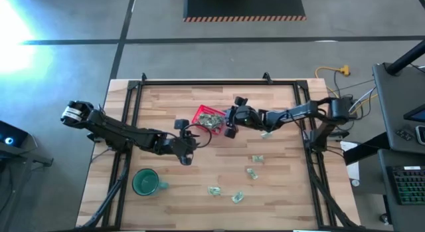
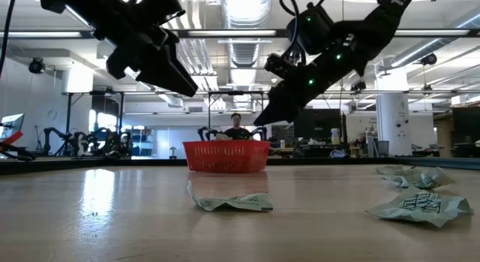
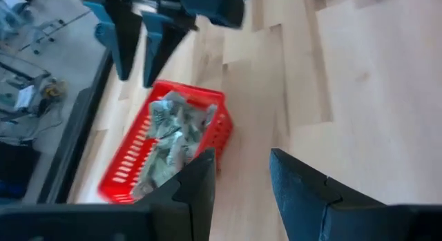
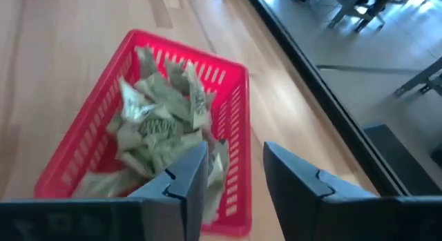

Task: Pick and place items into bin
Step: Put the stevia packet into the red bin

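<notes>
The red mesh bin (image 1: 209,117) stands mid-table on its base and holds several pale green-and-white wrapped items (image 4: 155,123). More items lie loose on the wood to its near right (image 1: 257,158) (image 1: 214,190). My right gripper (image 4: 235,179) hovers open just above the bin's right rim with nothing between its fingers. In the low view it (image 2: 268,118) hangs above the bin (image 2: 226,155). My left gripper (image 3: 242,179) is open and empty. It stays in the air near-left of the bin, pointing toward it (image 1: 195,137).
A dark-green mug (image 1: 146,182) stands near the table's left front. Loose wrapped pieces lie close to the low camera (image 2: 232,203) (image 2: 420,206). One more lies under the right arm (image 1: 267,133). A black frame (image 1: 199,81) borders the tabletop.
</notes>
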